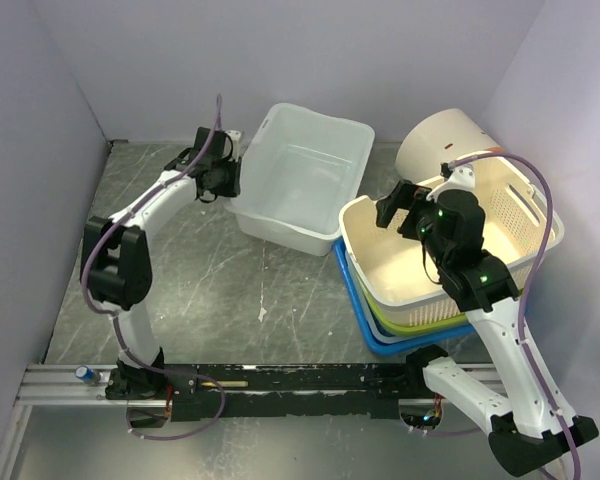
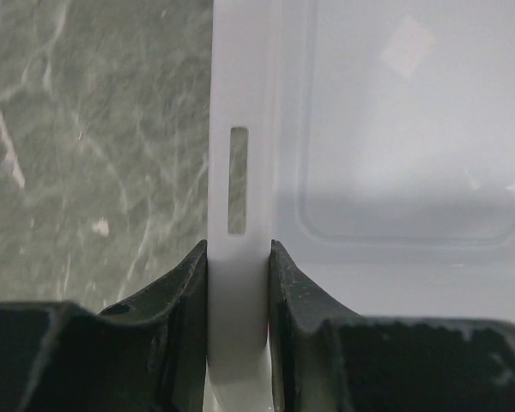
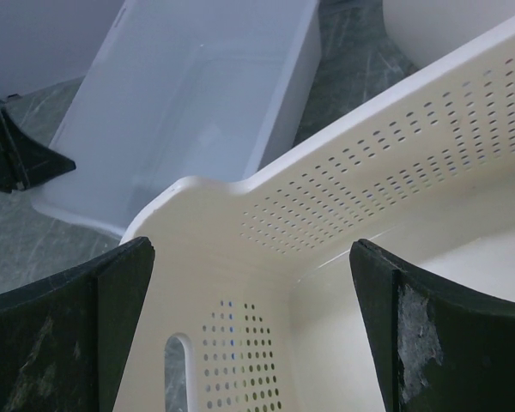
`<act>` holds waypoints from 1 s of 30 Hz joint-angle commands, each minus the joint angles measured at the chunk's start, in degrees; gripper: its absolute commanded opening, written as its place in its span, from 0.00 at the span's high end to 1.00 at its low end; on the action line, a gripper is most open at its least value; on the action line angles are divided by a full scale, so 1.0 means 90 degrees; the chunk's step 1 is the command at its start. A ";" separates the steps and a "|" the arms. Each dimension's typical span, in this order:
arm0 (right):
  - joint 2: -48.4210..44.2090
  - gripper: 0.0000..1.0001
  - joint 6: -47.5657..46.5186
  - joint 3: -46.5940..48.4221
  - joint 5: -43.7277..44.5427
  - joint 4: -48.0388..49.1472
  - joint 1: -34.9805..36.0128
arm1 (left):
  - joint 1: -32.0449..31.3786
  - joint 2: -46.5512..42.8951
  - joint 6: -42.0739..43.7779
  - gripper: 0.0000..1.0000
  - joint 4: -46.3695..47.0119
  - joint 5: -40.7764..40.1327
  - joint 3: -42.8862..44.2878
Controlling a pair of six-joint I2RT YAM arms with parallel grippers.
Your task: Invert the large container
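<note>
The large container (image 1: 305, 180) is a white translucent bin standing upright, open side up, at the middle back of the table. My left gripper (image 1: 235, 170) is at its left end. In the left wrist view the gripper (image 2: 238, 257) is shut on the bin's slotted rim (image 2: 239, 103), one finger on each face, with the bin's bare inside (image 2: 403, 129) to the right. My right gripper (image 1: 395, 205) is open and empty, hanging over the far left corner of a cream perforated basket (image 3: 369, 172). From the right wrist the container (image 3: 189, 94) lies beyond that corner.
The cream basket (image 1: 460, 250) is stacked in a green and a blue one (image 1: 380, 335) at the right. A white rounded tub (image 1: 445, 140) lies on its side behind it. Grey walls close in the left, back and right. A small blue-capped item (image 1: 83, 374) rests on the front rail.
</note>
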 commanded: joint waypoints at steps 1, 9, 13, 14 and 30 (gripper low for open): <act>0.0068 0.00 0.0004 -0.0094 -0.0214 0.0335 -0.0045 | 0.0017 -0.0914 -0.0434 0.85 -0.0285 -0.0770 -0.0784; 0.0057 0.00 0.0002 -0.0208 -0.0454 0.0502 -0.0044 | 0.0017 -0.3100 -0.0965 0.77 -0.1595 -0.1948 -0.2473; 0.0001 0.00 -0.0044 -0.0241 -0.0505 0.0492 -0.0045 | 0.0026 -0.4038 -0.0930 0.63 -0.1901 -0.1545 -0.3004; -0.0003 0.00 -0.0036 -0.0237 -0.0512 0.0477 -0.0045 | 0.0026 -0.4141 -0.0943 0.58 -0.1949 -0.1368 -0.3072; -0.0738 0.00 0.0425 -0.0127 -0.0395 0.0115 -0.0045 | 0.1333 -0.3475 -0.0869 0.00 -0.2442 0.0765 -0.1488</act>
